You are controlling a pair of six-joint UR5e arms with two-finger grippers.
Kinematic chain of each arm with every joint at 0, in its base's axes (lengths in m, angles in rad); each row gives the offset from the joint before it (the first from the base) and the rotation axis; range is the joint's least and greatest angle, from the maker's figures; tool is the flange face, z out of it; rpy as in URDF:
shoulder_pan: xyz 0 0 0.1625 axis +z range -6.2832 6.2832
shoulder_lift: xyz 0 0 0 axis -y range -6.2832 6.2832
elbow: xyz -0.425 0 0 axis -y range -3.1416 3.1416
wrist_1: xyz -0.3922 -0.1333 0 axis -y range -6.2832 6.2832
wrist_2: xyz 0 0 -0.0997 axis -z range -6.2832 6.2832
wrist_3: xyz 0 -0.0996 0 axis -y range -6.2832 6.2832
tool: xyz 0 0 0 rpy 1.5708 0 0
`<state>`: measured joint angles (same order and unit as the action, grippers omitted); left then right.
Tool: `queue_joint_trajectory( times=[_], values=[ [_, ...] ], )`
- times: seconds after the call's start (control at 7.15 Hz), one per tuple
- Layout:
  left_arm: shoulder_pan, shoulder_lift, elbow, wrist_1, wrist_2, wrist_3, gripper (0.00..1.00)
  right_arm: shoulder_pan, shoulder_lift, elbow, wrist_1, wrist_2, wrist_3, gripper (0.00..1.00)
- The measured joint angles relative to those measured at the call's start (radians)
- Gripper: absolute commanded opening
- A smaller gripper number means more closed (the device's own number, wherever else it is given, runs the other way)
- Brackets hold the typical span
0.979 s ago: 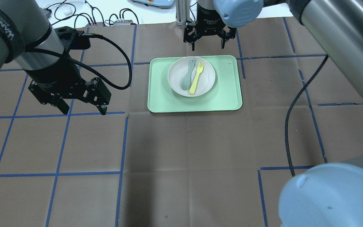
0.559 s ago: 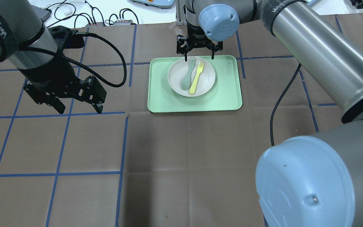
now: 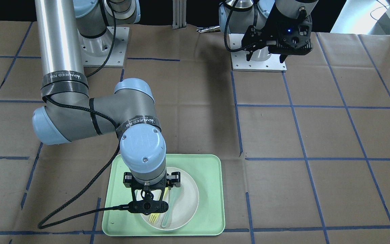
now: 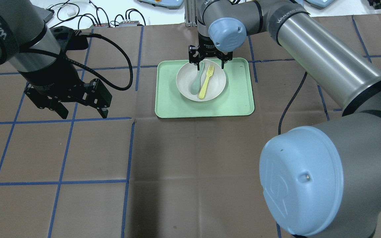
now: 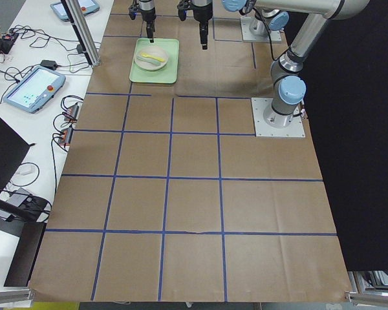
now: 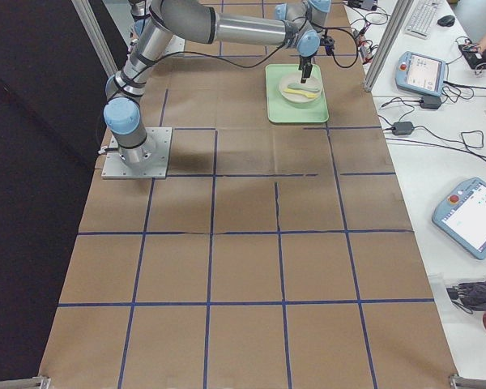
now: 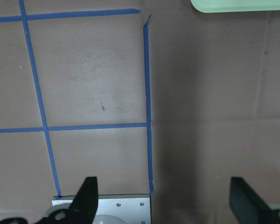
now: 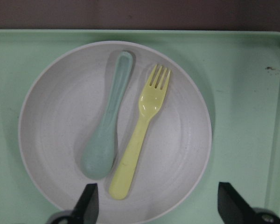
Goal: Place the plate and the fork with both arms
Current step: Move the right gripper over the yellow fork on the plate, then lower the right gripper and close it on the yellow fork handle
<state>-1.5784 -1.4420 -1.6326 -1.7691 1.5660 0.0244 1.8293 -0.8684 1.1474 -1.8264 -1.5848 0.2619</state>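
Note:
The off-white plate (image 4: pixel 185 79) sits on the mint-green tray (image 4: pixel 236 99). The pale-yellow fork (image 4: pixel 206 82) lies in the plate beside a grey-green spoon (image 4: pixel 196 81). My right gripper (image 4: pixel 210 66) is open and empty, fingers pointing down over the plate's far part, one either side of the fork tines and spoon handle. The right wrist view looks straight down on the plate (image 8: pixel 60 121), fork (image 8: pixel 140 135) and spoon (image 8: pixel 105 140). My left gripper (image 4: pixel 84 115) is open and empty above bare table, well left of the tray.
The table is covered in brown paper with blue tape lines. The tray's near corner shows at the top of the left wrist view (image 7: pixel 238 4). Cables and control boxes (image 4: pixel 111 19) lie beyond the far edge. Both arm bases (image 3: pixel 259 61) stand on the robot's side.
My right gripper has come down over the plate's far part, staying open. My left gripper has shifted slightly left.

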Motion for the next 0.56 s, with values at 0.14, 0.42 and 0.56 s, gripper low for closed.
queue_joint_trajectory(
  times=[0.14,0.42,0.56],
  values=[
    [0.0,0.0,0.0,0.0,0.0,-0.001,1.0,-0.001,0.023,0.0,-0.031,-0.001,0.01,0.65],
    [0.0,0.0,0.0,0.0,0.0,0.0,1.0,-0.001,0.056,0.0,-0.058,-0.001,0.02,0.54],
    [0.0,0.0,0.0,0.0,0.0,0.0,1.0,-0.001,0.062,0.0,-0.061,-0.001,0.024,0.53]
  ],
)
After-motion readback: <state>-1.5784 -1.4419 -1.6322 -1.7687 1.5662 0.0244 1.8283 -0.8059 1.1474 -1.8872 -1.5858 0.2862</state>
